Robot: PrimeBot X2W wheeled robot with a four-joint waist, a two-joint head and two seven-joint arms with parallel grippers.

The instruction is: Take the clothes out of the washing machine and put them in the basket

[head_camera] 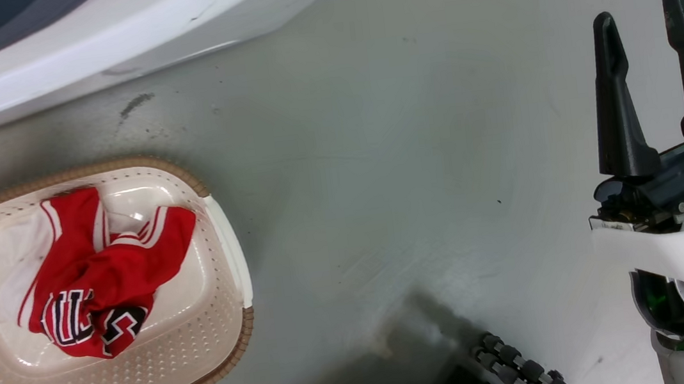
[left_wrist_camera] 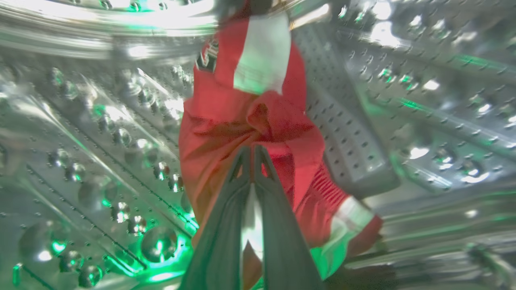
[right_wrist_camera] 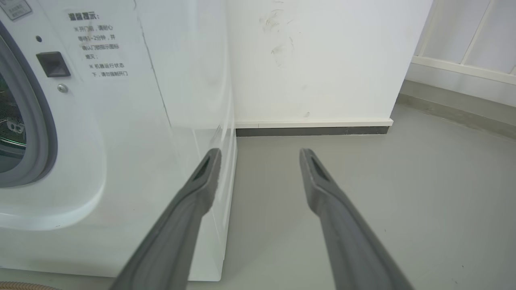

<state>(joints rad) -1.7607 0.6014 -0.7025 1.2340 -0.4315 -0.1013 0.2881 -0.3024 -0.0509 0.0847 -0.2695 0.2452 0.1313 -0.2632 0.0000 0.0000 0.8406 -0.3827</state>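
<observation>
Our left hand (left_wrist_camera: 252,148) is sitting inside the drum (left_wrist_camera: 80,161) of the washing machine (right_wrist_camera: 121,161), fingers pinching together on a fold of a red garment (left_wrist_camera: 225,121). Beside that machine our right hand (head_camera: 639,3) is hanging with fingers apart, empty. We are seeing a Chinese notice (right_wrist_camera: 98,44) on the machine's front. Near it the basket (head_camera: 139,162) is holding another red garment (head_camera: 107,277), its dark lettering too crumpled to read.
</observation>
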